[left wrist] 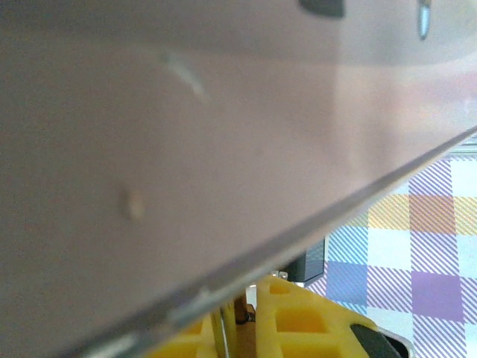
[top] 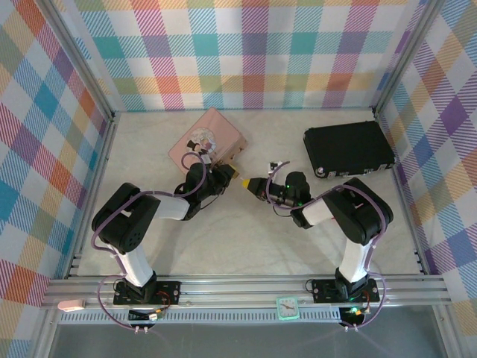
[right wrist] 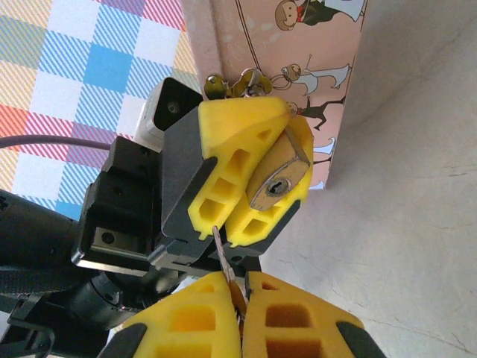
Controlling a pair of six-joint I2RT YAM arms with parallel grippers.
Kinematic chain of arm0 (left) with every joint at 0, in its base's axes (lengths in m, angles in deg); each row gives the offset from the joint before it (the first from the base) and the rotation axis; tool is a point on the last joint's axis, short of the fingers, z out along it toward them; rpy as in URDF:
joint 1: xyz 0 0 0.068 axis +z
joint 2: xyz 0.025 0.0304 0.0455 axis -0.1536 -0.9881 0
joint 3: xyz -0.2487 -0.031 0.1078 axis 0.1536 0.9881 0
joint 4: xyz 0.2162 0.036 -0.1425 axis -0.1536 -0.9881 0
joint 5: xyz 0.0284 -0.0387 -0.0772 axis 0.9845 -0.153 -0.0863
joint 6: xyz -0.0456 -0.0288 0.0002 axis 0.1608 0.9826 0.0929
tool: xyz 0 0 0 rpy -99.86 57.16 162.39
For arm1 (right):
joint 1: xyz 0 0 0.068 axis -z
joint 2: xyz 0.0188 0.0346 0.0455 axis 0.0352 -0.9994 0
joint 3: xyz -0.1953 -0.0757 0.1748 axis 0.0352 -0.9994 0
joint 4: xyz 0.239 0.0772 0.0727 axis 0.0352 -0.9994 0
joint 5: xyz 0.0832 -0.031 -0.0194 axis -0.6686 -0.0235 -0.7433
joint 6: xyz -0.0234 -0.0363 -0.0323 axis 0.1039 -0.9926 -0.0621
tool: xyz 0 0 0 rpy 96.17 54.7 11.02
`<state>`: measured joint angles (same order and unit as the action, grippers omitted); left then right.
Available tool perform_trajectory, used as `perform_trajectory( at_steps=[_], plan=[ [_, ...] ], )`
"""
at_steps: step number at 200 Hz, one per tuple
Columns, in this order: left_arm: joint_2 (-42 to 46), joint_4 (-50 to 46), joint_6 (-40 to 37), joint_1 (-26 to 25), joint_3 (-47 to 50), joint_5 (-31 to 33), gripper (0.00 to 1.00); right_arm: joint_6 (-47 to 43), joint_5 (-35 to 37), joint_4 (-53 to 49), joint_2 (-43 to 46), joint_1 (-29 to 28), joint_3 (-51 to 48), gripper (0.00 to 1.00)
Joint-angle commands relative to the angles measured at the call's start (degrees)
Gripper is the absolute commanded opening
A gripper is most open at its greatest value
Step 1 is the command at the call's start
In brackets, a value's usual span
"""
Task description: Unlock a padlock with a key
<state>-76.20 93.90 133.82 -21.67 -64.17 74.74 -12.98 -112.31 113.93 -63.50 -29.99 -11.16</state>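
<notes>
This is a robotics lab cell, a staged test enclosure rather than a home or a shop. A pale surface (top: 246, 246) is boxed in by a frame (top: 77, 60) of slotted aluminium bars. Pastel plaid cloth (top: 246, 52) lines the far side and both flanks as a backdrop. A left arm (top: 138, 224) and a right arm (top: 350, 216), both black and white, are bolted to a rail (top: 246, 287) along the near edge, and purple cables (top: 94, 240) loop along them. The left pincer (right wrist: 287, 160) and right pincer (right wrist: 238, 287) have yellow latticed fingers. A small clock (top: 288, 307) sits at the rail's middle.
</notes>
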Motion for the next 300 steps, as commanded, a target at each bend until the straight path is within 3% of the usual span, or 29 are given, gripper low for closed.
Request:
perform_trajectory(
  at_steps=[1, 128, 300],
  plan=[
    [3.0, 5.5, 2.0, 0.0, 0.4, -2.3, 0.00, 0.7, -0.9, 2.9, -1.8, -0.1, 1.7, 0.00],
    [3.3, 6.3, 1.3, -0.4, 0.2, -2.9, 0.00, 2.3, -2.6, 2.9, -4.2, -0.9, 4.2, 0.00],
    [3.0, 6.6, 0.8, -1.0, -0.1, -2.4, 0.00, 4.1, 0.8, 6.7, -5.0, -1.1, 1.3, 0.00]
  ],
)
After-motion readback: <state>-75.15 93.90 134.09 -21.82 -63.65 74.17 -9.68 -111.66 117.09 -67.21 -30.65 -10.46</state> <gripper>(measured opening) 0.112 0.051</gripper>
